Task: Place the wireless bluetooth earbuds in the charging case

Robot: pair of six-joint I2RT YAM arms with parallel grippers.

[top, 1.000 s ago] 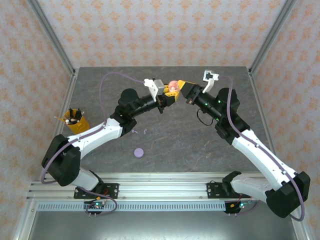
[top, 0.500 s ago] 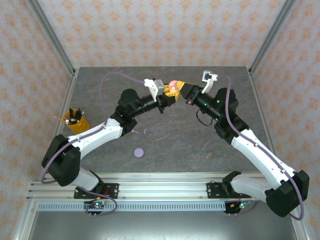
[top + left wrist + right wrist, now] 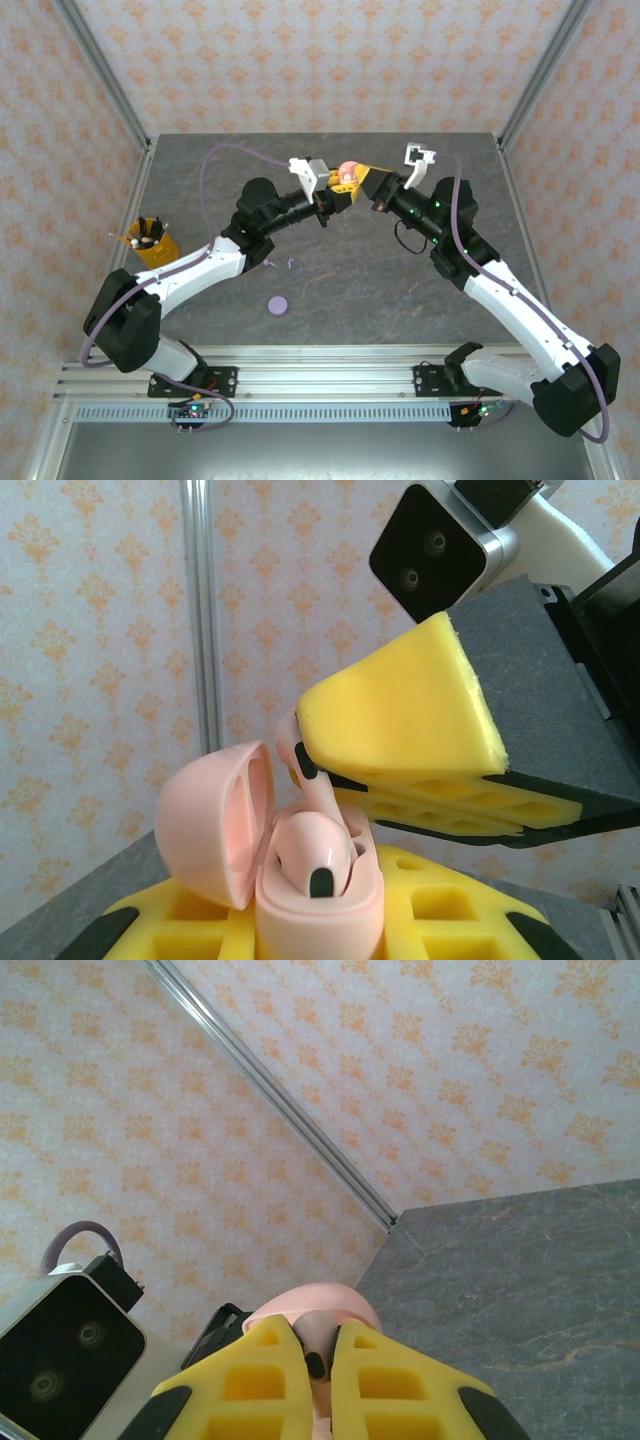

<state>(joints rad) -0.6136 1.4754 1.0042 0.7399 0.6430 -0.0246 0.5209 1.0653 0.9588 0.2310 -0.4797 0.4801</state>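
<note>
**A:** Why do both arms meet high above the grey stone-patterned table [image 3: 380, 290]?

**B:** Probably so that one steadies what the other fills. The white-and-black left arm [image 3: 200, 265] reaches up and rightward. The right arm [image 3: 510, 300] reaches up and leftward, and the wrists are almost nose to nose.

**A:** And the grippers?

**B:** The yellow-padded left gripper [image 3: 320, 940] is clamped on the round pale pink plastic charging case [image 3: 300, 920], with its lid tipped back and its mouth facing up. The right gripper [image 3: 400, 750] reaches in about level just over it. Its jaws are pinched on a pale pink stemmed earbud [image 3: 288, 740], whose stem reaches down to the case's mouth.

**A:** The other one?

**B:** A matching earbud [image 3: 310, 855] sits seated in the case, right beside it.
</note>
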